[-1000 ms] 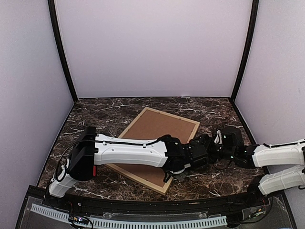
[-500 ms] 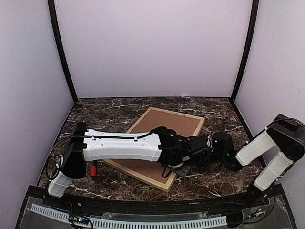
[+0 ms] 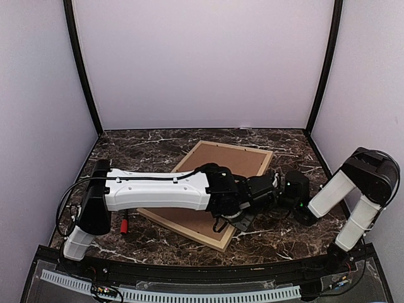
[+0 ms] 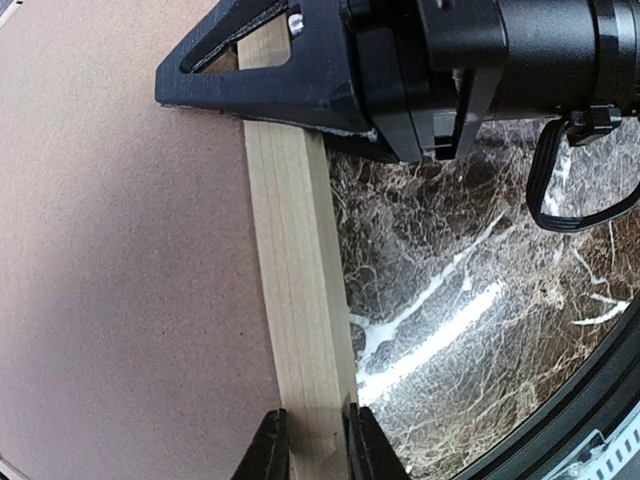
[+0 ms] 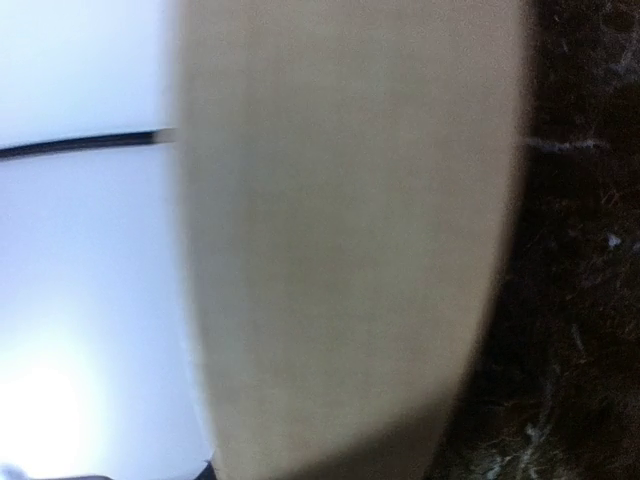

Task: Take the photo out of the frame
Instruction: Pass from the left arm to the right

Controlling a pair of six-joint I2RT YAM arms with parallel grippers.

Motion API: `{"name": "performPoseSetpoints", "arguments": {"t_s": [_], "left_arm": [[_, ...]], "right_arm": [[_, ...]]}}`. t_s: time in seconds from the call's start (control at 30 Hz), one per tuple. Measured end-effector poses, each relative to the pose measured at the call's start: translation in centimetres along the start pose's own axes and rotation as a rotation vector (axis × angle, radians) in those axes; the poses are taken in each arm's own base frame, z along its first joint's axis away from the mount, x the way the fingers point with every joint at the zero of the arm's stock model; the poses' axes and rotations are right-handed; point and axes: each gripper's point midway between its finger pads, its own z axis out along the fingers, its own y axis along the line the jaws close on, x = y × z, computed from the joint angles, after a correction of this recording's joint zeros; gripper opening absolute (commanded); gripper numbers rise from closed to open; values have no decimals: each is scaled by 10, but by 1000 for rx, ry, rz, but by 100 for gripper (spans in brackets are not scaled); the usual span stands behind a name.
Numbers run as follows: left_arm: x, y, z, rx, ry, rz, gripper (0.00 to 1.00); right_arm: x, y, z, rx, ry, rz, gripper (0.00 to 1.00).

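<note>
Corner up front: left gripper [image 4: 315,448] is still pinching the frame [image 4: 295,290] by its right rail, not letting go.
Further up the rail: right gripper [image 3: 262,188] is swinging in from the side and snapping down from wide open. It looks like it's biting the same rail now.
Frame: face down, right side being lifted off the table [image 4: 450,300], twisting round a little.
Backing board [image 4: 130,250]: still sitting in place.
Photo: not showing. Guessing it's hiding under the board, so nothing's coming out yet.
</note>
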Motion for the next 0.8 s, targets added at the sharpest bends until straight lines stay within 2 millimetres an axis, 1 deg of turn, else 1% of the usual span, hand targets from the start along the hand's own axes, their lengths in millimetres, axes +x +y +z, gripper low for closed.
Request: {"name": "performPoseSetpoints", "arguments": {"t_s": [0.03,0.1,0.17,0.2,0.23,0.27,0.3,0.33,0.37,0.4,0.43,0.47,0.57,0.7,0.8], "left_arm": [[-1,0,-1,2,-5,-3,0],[-4,1,-3,2,-15,-8,0],[-6,2,-6,5,-21,-12,4],[-7,2,-6,7,-21,-13,10],[-7,2,-6,6,-22,-12,13],[-7,2,-6,6,-21,-12,25],[-7,2,-6,6,-21,-12,30],[-7,2,-6,6,-22,-10,38],[-8,2,-7,4,-26,0,42],[-9,3,-9,4,-32,11,49],[-11,3,-13,5,-42,9,52],[-14,4,-18,8,-54,11,58],[-25,8,-36,18,-95,3,69],[-38,13,-65,46,-155,-25,78],[-42,22,-84,53,-190,-47,84]], "right_arm": [[-1,2,0,-8,-1,30,15],[-4,8,1,-29,-6,33,8],[-4,10,1,-33,-6,41,2],[-4,9,1,-31,-4,45,0],[-4,9,1,-30,-5,44,0],[-3,9,1,-29,-4,45,0],[-3,10,1,-28,-3,44,0],[-4,11,1,-26,-4,43,0],[-4,11,1,-23,-3,40,0],[-4,12,1,-16,-2,37,0],[-4,12,1,-7,0,34,0],[-4,13,0,1,2,32,0],[-6,21,-1,18,4,8,0],[-11,41,-5,29,-4,-63,0],[-15,56,-9,37,-11,-125,0]]}}
